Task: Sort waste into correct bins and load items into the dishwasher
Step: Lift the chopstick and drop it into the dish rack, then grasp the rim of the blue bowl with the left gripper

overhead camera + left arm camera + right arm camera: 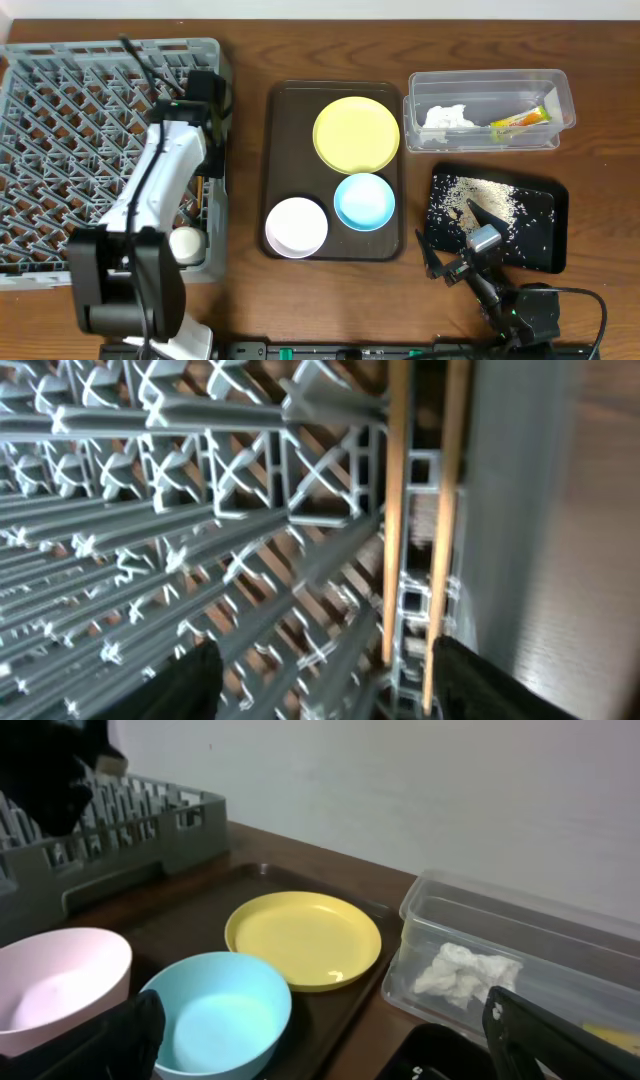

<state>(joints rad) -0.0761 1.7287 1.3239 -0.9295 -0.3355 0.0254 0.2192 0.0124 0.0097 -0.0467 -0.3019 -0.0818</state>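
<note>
The wooden chopsticks lie side by side in the right edge channel of the grey dish rack, also seen in the left wrist view. My left gripper hangs open and empty just above them; in the overhead view it is over the rack's right side. My right gripper is open and empty over the left part of the black tray. The yellow plate, blue bowl and white bowl sit on the brown tray. The clear tub holds the napkin and wrapper. Rice crumbs lie in the black tray.
The dark brown tray lies between the rack and the bins. The right wrist view shows the blue bowl, plate, white bowl and the tub with the napkin ahead of my right gripper. A wall stands behind the table.
</note>
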